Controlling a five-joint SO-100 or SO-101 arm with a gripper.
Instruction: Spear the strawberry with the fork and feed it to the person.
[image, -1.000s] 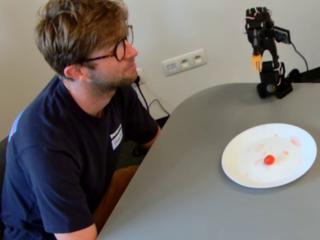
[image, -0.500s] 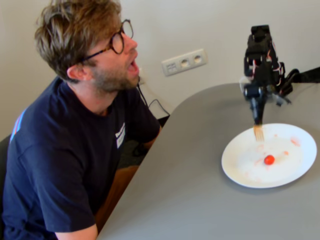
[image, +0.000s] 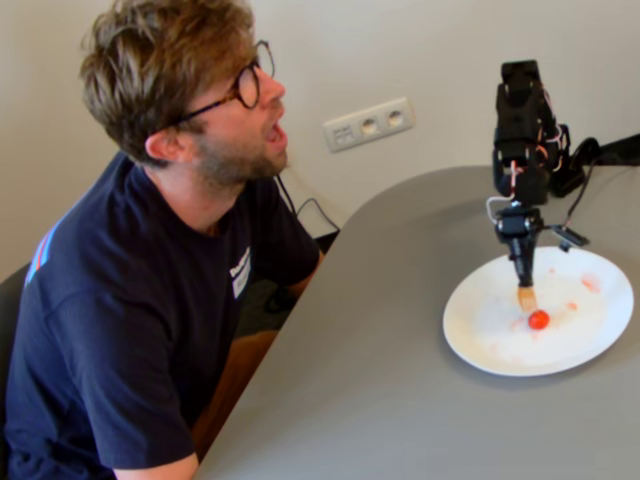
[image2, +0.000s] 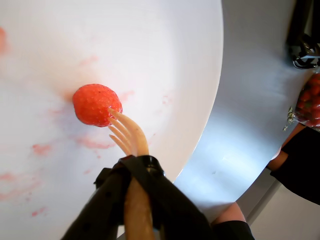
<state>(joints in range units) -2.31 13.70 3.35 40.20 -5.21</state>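
A small red strawberry (image: 538, 319) lies on the white plate (image: 490, 350) at the right of the grey table. The yellowish fork (image: 526, 297) points down onto the plate, and in the wrist view its tines (image2: 122, 131) touch the right side of the strawberry (image2: 95, 104). My gripper (image: 523, 262) is shut around the fork's stem (image2: 135, 200), seen at the bottom of the wrist view. The person (image: 190, 120), a man in glasses and a navy T-shirt, sits at the left with his mouth open, facing the arm.
Pinkish smears mark the plate (image2: 150, 40). The arm's base (image: 545, 160) stands at the table's far right edge, with a wall socket (image: 368, 124) to the left of it. A tub of red fruit (image2: 310, 102) shows at the right edge of the wrist view.
The arm has unfolded from upright and lowered over the plate, bringing the fork tines down to the strawberry. The man has lifted his chin and opened his mouth.
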